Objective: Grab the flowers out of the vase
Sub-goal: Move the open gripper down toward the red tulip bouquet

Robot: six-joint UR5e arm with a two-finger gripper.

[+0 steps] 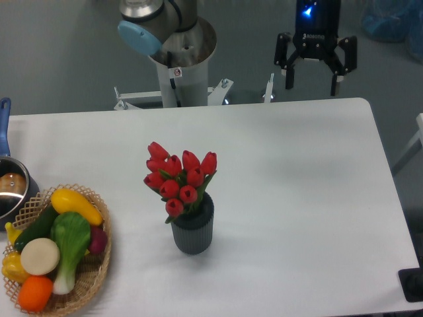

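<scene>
1. Nearest the camera, well to the left of the vase, a woven wicker basket is sitting at the table's front left corner, holding an orange ball, a pale round piece, a green-and-white leafy vegetable, a yellow squash and a few other pieces.
2. Just behind the basket, further left of the vase, a metal pot with a blue handle is showing partly at the picture's edge.
3. The vase, dark grey and ribbed, is standing upright on the white table, a little left of the table's middle.
4. The flowers are sitting in the vase, their red closed buds rising above its rim and leaning slightly to the left, with green leaves showing between them.
5. Behind the vase, beyond the table's far edge, the arm's base column is standing on its mount.
6. Far behind and to the right of the vase, the gripper is hanging above the table's far edge, fingers pointing down, jaws spread wide and holding nothing, well apart from the flowers.
</scene>
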